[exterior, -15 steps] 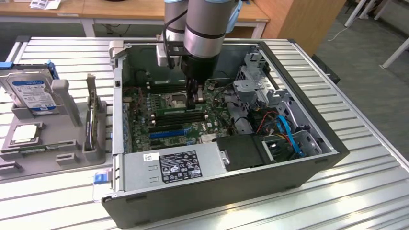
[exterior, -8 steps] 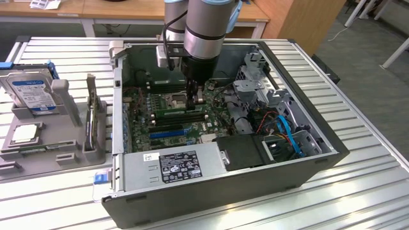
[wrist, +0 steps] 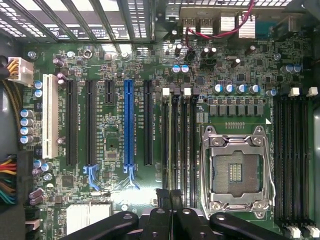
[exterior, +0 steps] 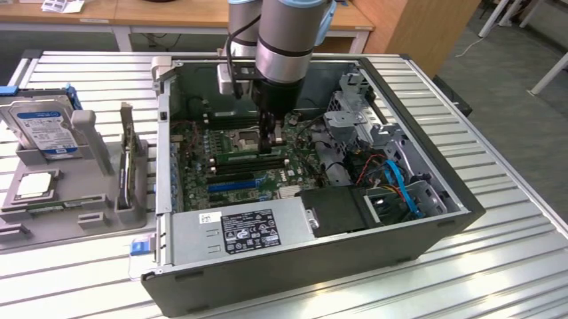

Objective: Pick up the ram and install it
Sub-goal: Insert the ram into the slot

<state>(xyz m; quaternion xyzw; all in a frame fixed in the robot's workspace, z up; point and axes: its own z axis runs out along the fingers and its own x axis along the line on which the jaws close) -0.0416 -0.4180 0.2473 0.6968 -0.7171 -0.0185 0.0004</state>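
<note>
Fingers (wrist: 162,202) clenched, I think resting atop the ram (wrist: 170,140); it lies directly beneath them, long axis along the black slots (wrist: 192,140).

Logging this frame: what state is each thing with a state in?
end effector: shut on the ram's top edge.
ram: upright on edge, lined up along a memory slot; seating unclear.
computer case: open, side panel off.
CPU socket: empty.
hard drive: outside the case, standing in a grey holder.
</note>
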